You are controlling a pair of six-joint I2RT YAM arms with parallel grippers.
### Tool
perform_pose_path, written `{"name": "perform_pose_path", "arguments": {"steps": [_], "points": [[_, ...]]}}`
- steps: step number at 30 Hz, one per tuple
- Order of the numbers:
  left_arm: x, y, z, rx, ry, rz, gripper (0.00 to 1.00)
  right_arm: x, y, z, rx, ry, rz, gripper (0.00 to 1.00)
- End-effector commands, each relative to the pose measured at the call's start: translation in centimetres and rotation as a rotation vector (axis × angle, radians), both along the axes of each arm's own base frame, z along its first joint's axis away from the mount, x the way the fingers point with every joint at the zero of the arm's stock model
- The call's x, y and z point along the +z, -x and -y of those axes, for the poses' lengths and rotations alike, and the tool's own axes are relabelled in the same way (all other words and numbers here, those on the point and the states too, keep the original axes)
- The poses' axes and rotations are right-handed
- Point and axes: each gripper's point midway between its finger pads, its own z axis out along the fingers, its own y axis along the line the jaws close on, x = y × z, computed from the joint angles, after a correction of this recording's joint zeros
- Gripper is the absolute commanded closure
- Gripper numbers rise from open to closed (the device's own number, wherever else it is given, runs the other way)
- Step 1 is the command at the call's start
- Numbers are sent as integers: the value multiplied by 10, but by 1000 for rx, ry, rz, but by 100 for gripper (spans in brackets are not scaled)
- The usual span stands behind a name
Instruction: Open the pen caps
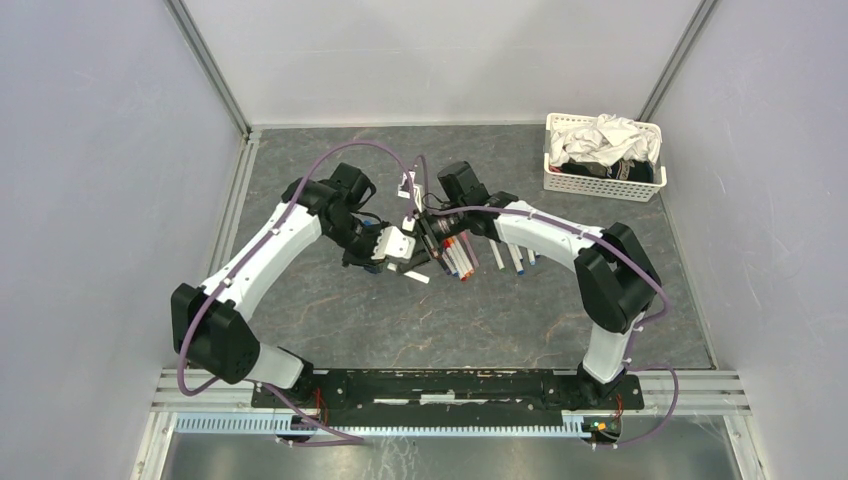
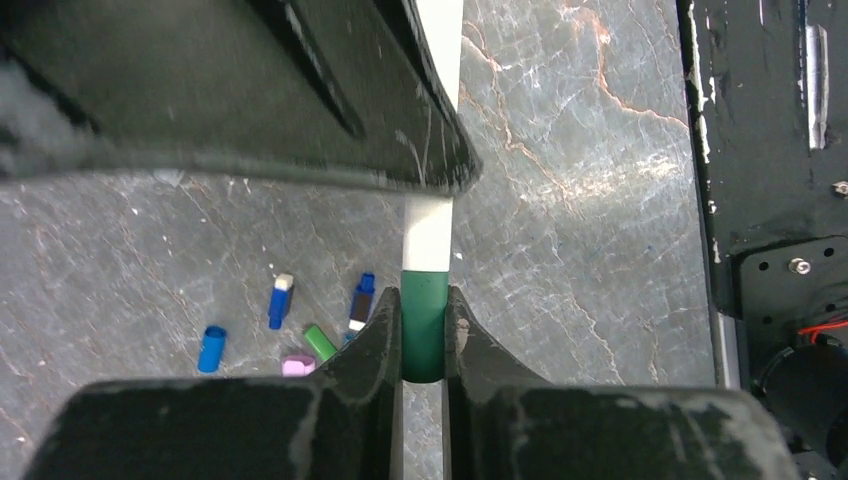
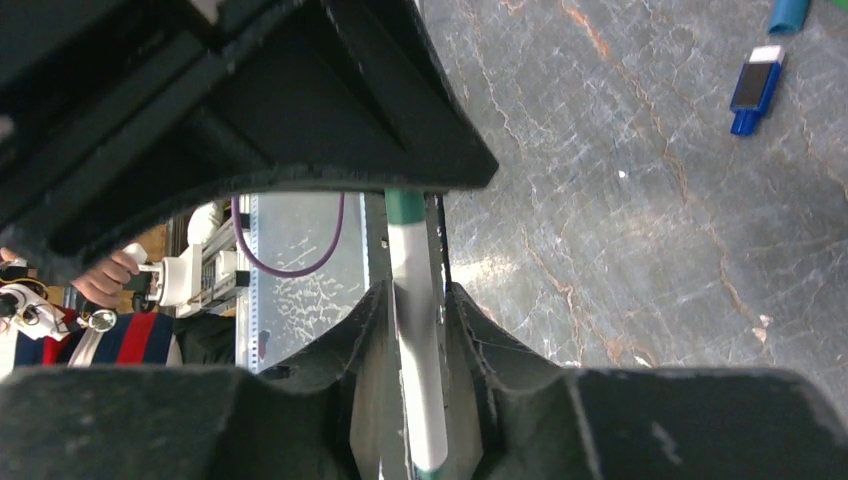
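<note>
White-barrelled pen [image 2: 428,235] up off the table, green cap [image 2: 425,320] still on, clamped right at that cap. Left of the pen, loose caps [image 2: 280,300] lie scattered on the table: blue, green, lilac.

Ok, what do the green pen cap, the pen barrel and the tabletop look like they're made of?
The green pen cap looks like smooth opaque plastic: even colour, soft sheen. The pen barrel is likely plastic too, plain white, slightly glossy. The tabletop looks like dark grey stone or a stone-print laminate, with pale and reddish veins; I can't tell which.
</note>
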Motion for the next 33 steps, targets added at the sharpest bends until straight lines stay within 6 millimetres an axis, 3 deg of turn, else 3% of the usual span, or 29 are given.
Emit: {"name": "perform_pose_path", "arguments": {"steps": [1, 8, 13, 23, 26, 30, 33], "points": [[14, -5, 11, 1, 38, 54, 98, 9, -6, -18, -16, -65, 19, 66], [18, -13, 13, 18, 41, 74, 98, 1, -1, -31, 5, -57, -9, 67], [14, -19, 4, 28, 2, 96, 98, -9, 5, -20, 9, -15, -2, 100], [5, -60, -58, 95, -101, 164, 98, -41, 13, 22, -47, 94, 20, 100], [2, -68, -68, 106, -138, 191, 98, -46, 13, 34, -58, 123, 35, 100], [0, -77, -62, 130, -102, 208, 98, -50, -4, 57, -133, 192, 93, 100], [-9, -84, -45, 176, -23, 179, 98, -48, -50, 95, -353, 275, 162, 100]]}}
